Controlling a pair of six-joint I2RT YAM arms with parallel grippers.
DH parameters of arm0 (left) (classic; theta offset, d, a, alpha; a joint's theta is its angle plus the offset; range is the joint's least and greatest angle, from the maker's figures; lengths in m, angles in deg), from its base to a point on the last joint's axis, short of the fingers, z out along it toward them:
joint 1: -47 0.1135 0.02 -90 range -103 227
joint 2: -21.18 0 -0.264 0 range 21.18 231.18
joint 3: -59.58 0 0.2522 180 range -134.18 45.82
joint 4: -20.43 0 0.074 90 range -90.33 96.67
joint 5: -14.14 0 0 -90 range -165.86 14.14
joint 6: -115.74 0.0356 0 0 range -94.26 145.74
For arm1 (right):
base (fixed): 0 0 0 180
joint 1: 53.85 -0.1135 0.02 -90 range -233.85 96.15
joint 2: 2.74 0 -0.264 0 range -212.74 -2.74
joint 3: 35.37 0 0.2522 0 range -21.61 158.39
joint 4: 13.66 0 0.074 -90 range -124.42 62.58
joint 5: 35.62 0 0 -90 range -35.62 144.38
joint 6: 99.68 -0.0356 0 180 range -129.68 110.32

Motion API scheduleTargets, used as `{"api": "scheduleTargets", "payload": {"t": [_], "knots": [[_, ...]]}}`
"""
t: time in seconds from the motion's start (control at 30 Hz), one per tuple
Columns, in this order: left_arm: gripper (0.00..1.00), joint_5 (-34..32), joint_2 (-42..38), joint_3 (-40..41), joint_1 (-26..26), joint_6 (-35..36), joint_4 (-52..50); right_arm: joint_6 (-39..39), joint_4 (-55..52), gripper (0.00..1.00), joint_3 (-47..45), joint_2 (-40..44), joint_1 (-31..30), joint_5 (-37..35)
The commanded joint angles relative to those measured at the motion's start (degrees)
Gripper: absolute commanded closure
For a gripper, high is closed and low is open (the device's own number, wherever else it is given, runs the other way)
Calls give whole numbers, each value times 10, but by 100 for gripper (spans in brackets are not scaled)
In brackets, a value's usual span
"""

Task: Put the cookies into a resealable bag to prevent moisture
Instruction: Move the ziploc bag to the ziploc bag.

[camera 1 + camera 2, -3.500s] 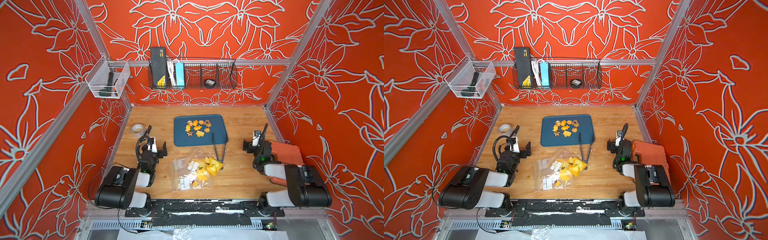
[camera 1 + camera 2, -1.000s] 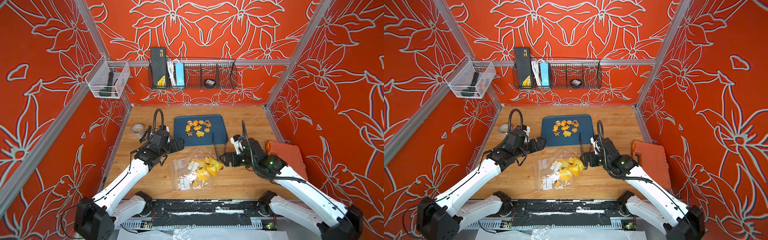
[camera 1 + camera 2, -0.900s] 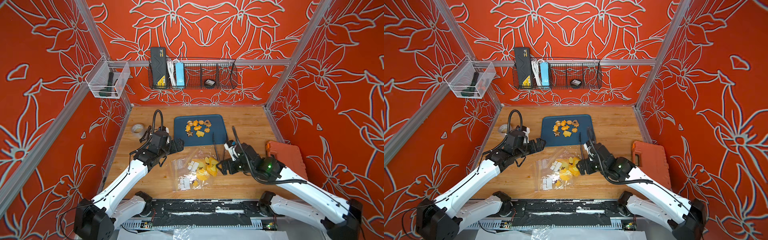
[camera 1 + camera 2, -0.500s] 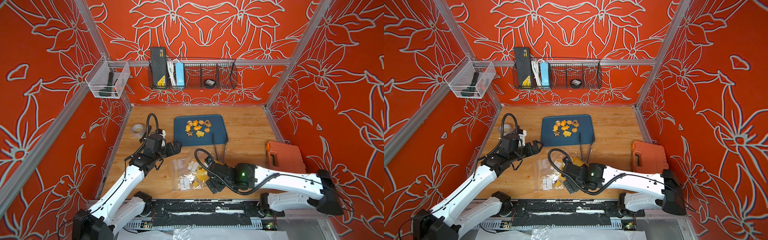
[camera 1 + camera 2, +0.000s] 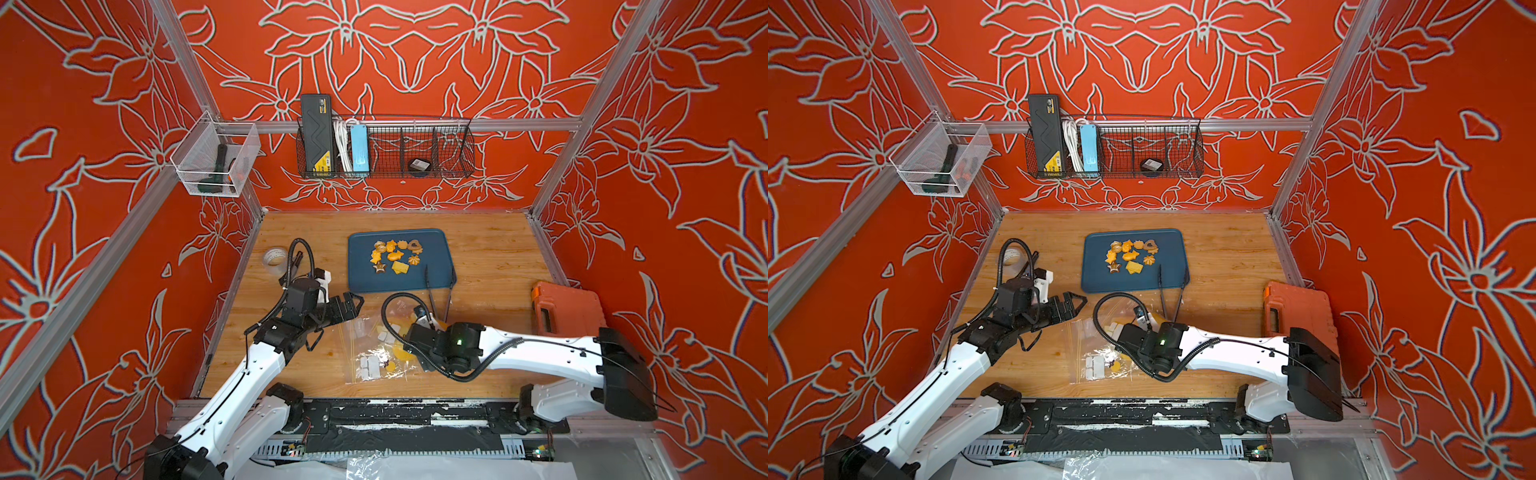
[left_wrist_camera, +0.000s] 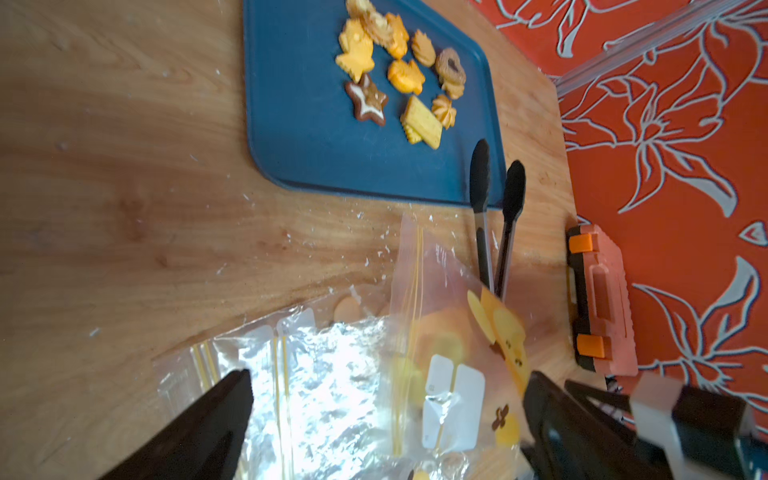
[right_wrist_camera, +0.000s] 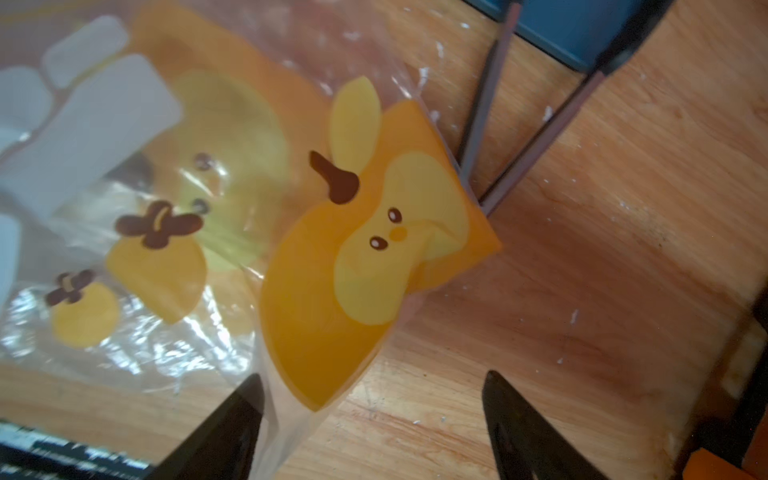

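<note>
Showing the cookies [image 5: 395, 257] clustered on the tray [image 5: 361, 278], toward its far side. Hovering the left gripper [image 5: 353, 305] off the tray's near left corner by the bags [image 5: 368, 336], jaws spread wide. Reaching with the right gripper [image 7: 374, 382] in front of the tray's near edge, fingers apart, straddling a yellow-printed bag corner, not clamped on it. Resting tongs [image 6: 480, 174] across the tray's near right corner.

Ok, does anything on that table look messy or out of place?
The clear bags lie in a crumpled, overlapping heap, with one printed corner curled up. The tongs rest with their tips on the blue tray and the handle end by the bags.
</note>
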Motion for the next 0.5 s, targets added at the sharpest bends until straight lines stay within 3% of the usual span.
{"api": "scheduleTargets", "payload": {"t": [0.0,0.13,0.3,0.47], "knots": [[0,29,-1,2,3,15,5,-33,-33,18,-39,56,47,-15],[0,4,9,-2,2,11,-9,-28,-40,19,-94,139,121,26],[0,40,6,23,-3,-14,28,-6,-17,17,-122,244,130,75],[0,-11,14,15,-87,-44,39,-26,64,18,-150,293,179,193]]}}
